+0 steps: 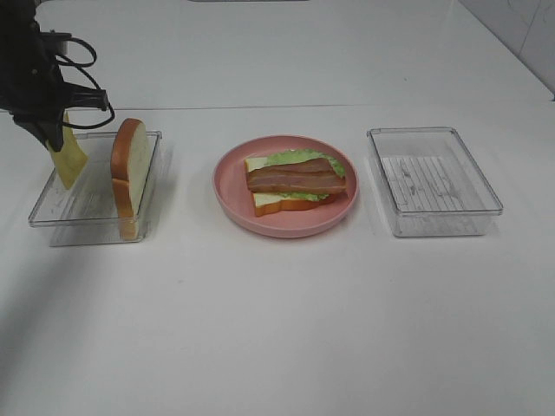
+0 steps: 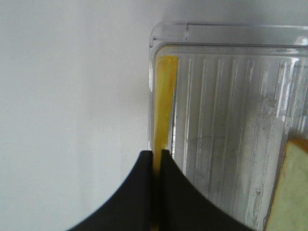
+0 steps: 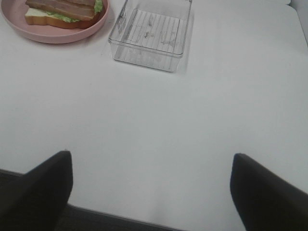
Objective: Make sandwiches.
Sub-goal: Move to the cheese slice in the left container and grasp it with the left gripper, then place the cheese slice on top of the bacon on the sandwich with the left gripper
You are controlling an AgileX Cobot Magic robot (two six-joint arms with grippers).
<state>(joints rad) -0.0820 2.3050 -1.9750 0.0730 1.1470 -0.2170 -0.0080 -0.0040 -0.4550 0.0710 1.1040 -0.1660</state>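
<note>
Bread, lettuce and meat [image 1: 295,176] were stacked on the plate [image 1: 232,192]; cheese [image 1: 69,160] was clamped in the left gripper [image 1: 54,139], top bread [image 1: 127,169] left in tray [image 1: 52,212]; right gripper [image 3: 151,192] was held apart.

The left gripper [image 2: 157,161] hangs with jaws pinched on the cheese [image 2: 162,103], while the right gripper [image 3: 151,185] hovers with jaws spread wide.

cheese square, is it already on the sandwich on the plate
No, the cheese square hangs from the left end effector over the left tray.
</note>
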